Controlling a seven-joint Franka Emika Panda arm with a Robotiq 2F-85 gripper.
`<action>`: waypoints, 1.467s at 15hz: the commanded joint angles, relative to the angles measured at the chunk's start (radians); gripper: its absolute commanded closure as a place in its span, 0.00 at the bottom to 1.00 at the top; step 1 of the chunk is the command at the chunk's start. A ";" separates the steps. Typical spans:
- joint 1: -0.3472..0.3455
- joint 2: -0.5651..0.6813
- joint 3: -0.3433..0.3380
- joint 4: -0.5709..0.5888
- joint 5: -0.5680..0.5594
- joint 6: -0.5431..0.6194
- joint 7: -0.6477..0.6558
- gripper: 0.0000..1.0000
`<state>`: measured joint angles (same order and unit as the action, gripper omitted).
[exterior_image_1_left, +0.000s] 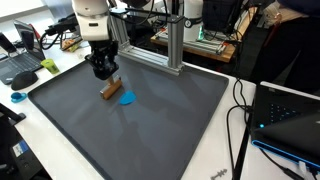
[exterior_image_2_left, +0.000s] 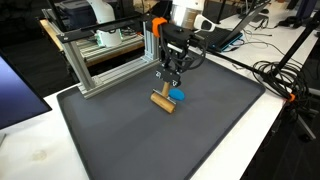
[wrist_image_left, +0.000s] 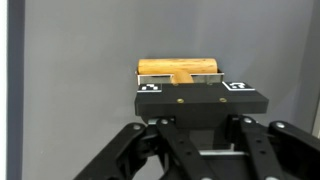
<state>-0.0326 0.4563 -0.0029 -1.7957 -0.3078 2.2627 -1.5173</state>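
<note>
Wrist view has the gripper (wrist_image_left: 180, 82) pinched together on the handle of a wooden roller (wrist_image_left: 178, 67) at its fingertips. In both exterior views a blue piece (exterior_image_1_left: 127, 98) (exterior_image_2_left: 177, 95) lies just beside those fingertips on the grey mat (exterior_image_1_left: 160, 125).

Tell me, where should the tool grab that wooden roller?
Probably at its handle, across the short width, coming straight down from above: the wooden roller is held up off the mat, long and narrow. Mind the blue piece close beside it.
</note>
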 joint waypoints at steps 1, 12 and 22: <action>-0.039 -0.049 0.012 -0.029 0.036 -0.010 -0.014 0.78; -0.130 -0.443 -0.022 -0.309 0.425 -0.009 0.077 0.78; -0.069 -0.663 -0.040 -0.523 0.354 -0.124 0.724 0.78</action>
<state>-0.1294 -0.1236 -0.0394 -2.2681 0.0852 2.1996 -0.9818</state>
